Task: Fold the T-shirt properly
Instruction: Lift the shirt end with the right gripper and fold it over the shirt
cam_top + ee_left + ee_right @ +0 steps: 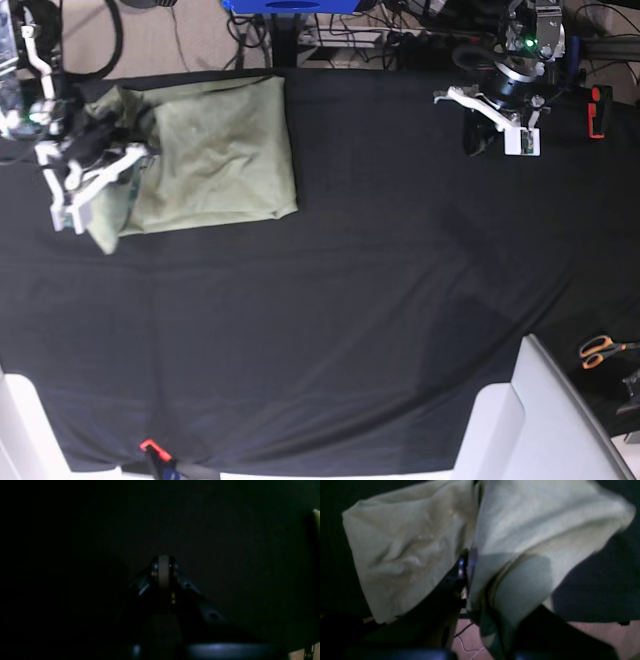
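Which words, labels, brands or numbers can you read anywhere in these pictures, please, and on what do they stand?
None can be read.
T-shirt: plain, no print or label showing in any view.
White plates on the two wrist mounts: any marking is too small to read.
Scissors: no legible marking.
Left wrist view: too dark to show any text.
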